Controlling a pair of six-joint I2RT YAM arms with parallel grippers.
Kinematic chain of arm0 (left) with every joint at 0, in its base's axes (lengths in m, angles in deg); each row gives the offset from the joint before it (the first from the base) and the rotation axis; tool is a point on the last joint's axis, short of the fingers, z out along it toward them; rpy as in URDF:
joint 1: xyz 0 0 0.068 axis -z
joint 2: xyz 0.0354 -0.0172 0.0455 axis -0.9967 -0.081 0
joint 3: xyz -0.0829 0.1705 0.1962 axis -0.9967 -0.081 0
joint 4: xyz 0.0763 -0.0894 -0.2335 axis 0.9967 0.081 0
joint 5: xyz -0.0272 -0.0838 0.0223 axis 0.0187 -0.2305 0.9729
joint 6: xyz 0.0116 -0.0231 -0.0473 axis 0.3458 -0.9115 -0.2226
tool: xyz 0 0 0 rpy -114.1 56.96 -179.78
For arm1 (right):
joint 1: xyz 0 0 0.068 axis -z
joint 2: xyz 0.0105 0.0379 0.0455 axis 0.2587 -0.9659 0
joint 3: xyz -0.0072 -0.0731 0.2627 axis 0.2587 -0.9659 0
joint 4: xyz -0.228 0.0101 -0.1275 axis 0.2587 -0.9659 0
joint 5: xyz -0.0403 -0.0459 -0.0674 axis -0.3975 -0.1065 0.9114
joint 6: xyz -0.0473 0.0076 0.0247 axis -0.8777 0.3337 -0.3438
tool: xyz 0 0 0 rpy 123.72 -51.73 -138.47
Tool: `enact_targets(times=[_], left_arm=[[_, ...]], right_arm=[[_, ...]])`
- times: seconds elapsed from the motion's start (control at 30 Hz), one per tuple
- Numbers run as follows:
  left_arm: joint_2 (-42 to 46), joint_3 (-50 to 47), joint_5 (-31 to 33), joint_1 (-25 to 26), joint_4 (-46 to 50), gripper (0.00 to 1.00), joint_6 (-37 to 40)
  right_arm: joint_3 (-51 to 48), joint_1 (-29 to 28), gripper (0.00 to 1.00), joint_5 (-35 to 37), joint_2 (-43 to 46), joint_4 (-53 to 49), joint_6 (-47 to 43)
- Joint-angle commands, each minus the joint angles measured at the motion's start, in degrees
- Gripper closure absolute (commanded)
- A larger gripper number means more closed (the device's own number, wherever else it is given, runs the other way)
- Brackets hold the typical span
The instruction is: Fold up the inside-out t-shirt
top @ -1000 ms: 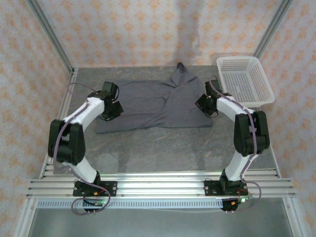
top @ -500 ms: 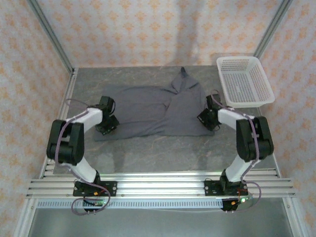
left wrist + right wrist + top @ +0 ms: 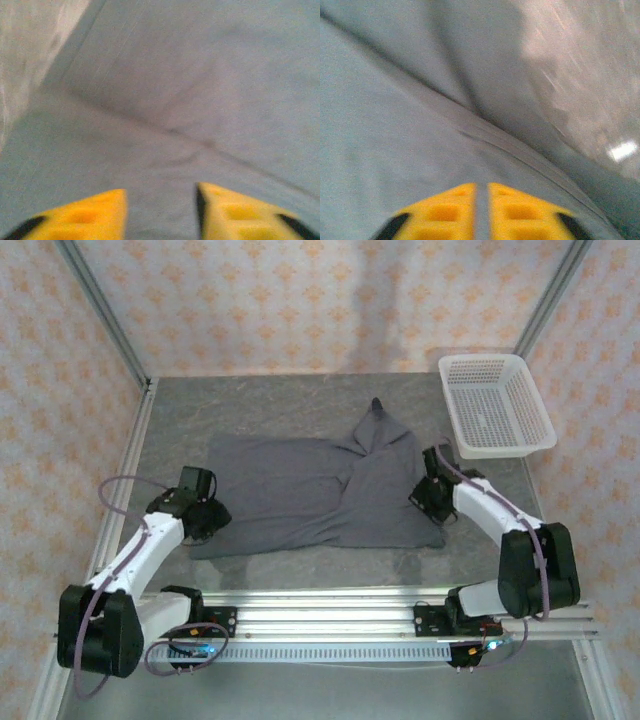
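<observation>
Top external | t-shirt (image 3: 300, 495) spread on table (image 3: 300, 400) | left gripper (image 3: 161, 195) parted

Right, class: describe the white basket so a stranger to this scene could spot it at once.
Start at the grey stone-patterned table and look to its far right corner. There sits the white rectangular plastic mesh basket, the only pale, latticed thing beside the dark slate-grey cloth t-shirt.

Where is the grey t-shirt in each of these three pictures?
Top external: t-shirt spread across the middle of the table.
Left wrist: the t-shirt covers everything but the upper left corner.
Right wrist: the t-shirt covers the left and bottom.
Shared landmark: bare table beside the shirt's edge, upper left and upper right in the wrist views.
</observation>
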Motion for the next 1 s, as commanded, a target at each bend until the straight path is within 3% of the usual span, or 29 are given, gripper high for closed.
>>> enact_targets(times=[0.0,0.2,0.33,0.43,0.5,0.67,0.97], left_arm=[[0.14,8.44,4.20,0.12,-1.73,0.35,4.76],[-8.54,19.14,4.75,-0.71,-3.39,0.28,8.72],[-9.60,19.91,3.31,-0.71,-4.33,0.26,8.80],[-9.63,19.07,3.52,-0.82,-4.14,0.26,9.11],[-9.70,18.31,3.71,-0.87,-3.99,0.26,9.18],[-10.01,17.23,3.71,-0.89,-4.08,0.25,9.11],[-12.08,19.05,3.63,-1.06,-4.34,0.25,9.51]], right_arm=[[14.74,-1.04,0.70,12.55,-6.29,1.03,-10.13],[48.18,-0.61,0.63,18.23,-36.49,-9.66,-20.06],[61.80,0.76,0.58,16.73,-48.20,-14.64,-23.79],[66.70,0.98,0.58,13.90,-52.72,-17.12,-25.61],[66.96,1.07,0.52,12.67,-53.77,-17.39,-25.51],[66.45,2.35,0.49,10.00,-55.10,-16.61,-24.86],[70.53,3.20,0.60,3.74,-60.25,-17.89,-26.15]])
